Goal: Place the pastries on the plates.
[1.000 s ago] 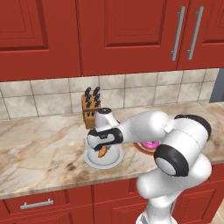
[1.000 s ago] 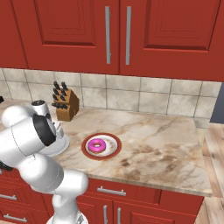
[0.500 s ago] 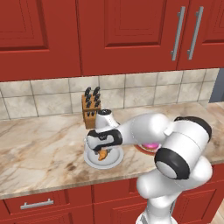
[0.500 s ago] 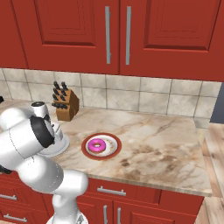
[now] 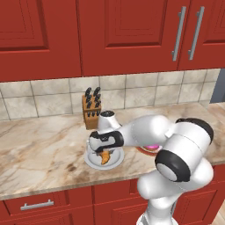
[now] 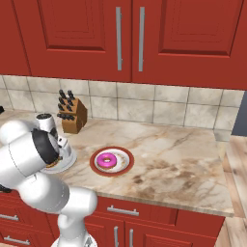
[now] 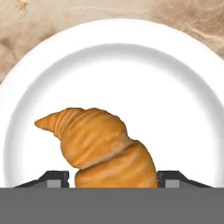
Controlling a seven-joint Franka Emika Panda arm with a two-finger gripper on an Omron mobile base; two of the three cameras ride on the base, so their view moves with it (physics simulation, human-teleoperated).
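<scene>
Croissant is lying on the plain white plate, which is sitting on the worktop in front of the knife block, and I am hanging my end effector directly over it. My two fingertips are standing spread on either side of the pastry with a gap showing only at the left flank, so I judge I am no longer pinching it; the croissant seems to be resting on the plate under its own weight. I am keeping the hand low and pointing straight down, I think, so that the pastry is settling near the plate's middle rather than rolling toward the rim.

To the right of the knife block, further along the worktop, the pink-frosted donut is sitting left of centre on the red-rimmed plate. Both pastries are thus lying on plates, and the task looks all but done; what is remaining, as I judge it, is lifting straight up without catching the croissant's curved tip.
</scene>
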